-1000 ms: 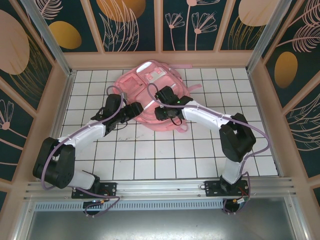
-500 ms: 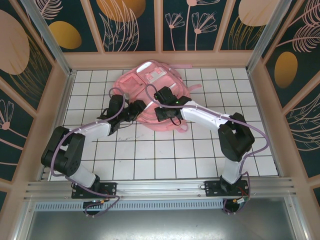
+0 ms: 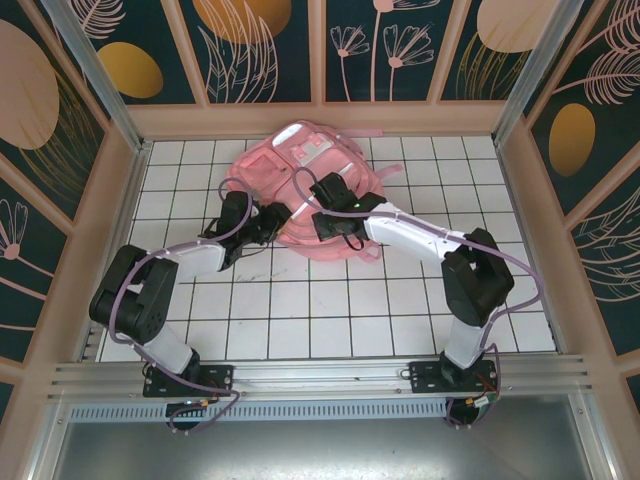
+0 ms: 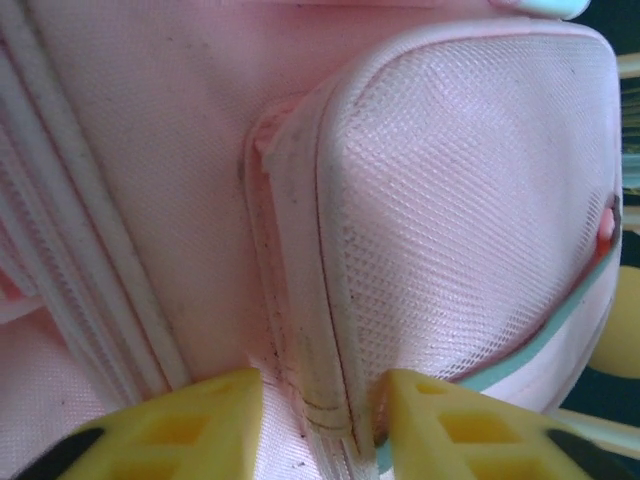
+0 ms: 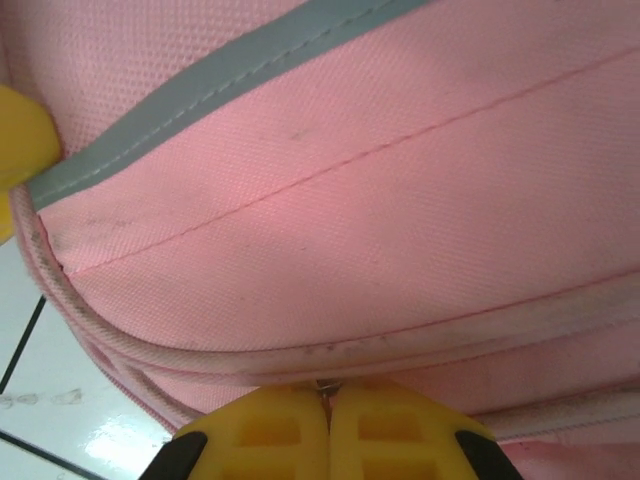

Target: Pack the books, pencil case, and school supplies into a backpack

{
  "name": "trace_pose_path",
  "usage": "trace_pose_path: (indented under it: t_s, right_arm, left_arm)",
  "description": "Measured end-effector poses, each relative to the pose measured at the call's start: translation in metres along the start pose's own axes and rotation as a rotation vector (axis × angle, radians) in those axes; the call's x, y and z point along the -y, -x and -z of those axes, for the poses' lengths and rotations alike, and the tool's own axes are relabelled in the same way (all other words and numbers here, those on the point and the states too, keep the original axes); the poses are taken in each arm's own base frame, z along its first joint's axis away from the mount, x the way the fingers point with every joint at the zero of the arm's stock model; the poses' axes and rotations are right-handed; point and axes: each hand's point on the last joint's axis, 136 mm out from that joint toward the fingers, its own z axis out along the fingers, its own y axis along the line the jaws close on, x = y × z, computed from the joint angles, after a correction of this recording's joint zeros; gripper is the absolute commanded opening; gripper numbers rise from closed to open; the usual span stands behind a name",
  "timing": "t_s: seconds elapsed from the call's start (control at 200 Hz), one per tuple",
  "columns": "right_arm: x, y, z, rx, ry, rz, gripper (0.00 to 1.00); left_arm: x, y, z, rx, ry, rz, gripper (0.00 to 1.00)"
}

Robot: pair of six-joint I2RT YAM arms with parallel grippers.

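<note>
The pink backpack (image 3: 265,165) lies on the white tiled bench (image 3: 330,300), right in front of both tools. The left tool (image 4: 320,400) has its two yellow fingers (image 4: 200,420) a little apart. One sits on each side of a thick seam of the bag. They touch the cloth, but I cannot tell if they pinch it. The right tool (image 5: 328,400) is closed tight, and the bag's edge is just past its tips. A tiny thing pokes out between the tips. It is too small to name.

Backpack (image 3: 300,165) far centre on table (image 3: 330,300); left end effector (image 4: 320,405) left, right end effector (image 5: 328,400) front.
</note>
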Motion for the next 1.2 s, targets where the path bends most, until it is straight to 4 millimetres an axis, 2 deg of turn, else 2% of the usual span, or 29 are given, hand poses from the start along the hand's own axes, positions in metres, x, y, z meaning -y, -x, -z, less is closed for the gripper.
trace_pose_path:
  t_s: [0.2,0.365,0.546,0.661,0.751,0.876,0.996,1.096,1.196]
  right_arm:
    - [0.018,0.001,0.005,0.027,-0.061,0.025,0.00]
    - [0.045,0.009,0.007,0.056,-0.092,0.010,0.00]
    - [0.090,0.025,0.006,0.093,-0.148,-0.051,0.00]
    - [0.098,0.035,0.011,0.112,-0.151,-0.053,0.00]
    - [0.097,0.035,0.011,0.109,-0.139,-0.047,0.00]
    - [0.086,0.025,0.016,0.093,-0.110,-0.030,0.00]
    - [0.060,0.011,0.037,0.096,-0.032,-0.004,0.00]
    - [0.037,-0.004,0.054,0.082,0.042,0.010,0.00]
    - [0.017,-0.012,0.059,0.067,0.093,0.023,0.00]
  left_arm:
    - [0.005,0.000,-0.006,-0.016,-0.011,-0.017,0.00]
    - [0.008,-0.002,-0.009,-0.028,-0.012,-0.039,0.00]
    - [0.007,-0.003,-0.008,-0.033,-0.008,-0.071,0.00]
    - [0.010,-0.003,-0.008,-0.035,-0.015,-0.090,0.00]
    - [0.010,-0.003,-0.008,-0.040,-0.012,-0.108,0.00]
    - [0.005,-0.003,-0.008,-0.050,0.021,-0.130,0.01]
    - [-0.004,0.002,-0.006,-0.054,0.072,-0.150,0.02]
    - [-0.004,0.010,-0.004,-0.050,0.095,-0.175,0.02]
    - [0.003,0.026,-0.001,-0.011,0.103,-0.213,0.13]
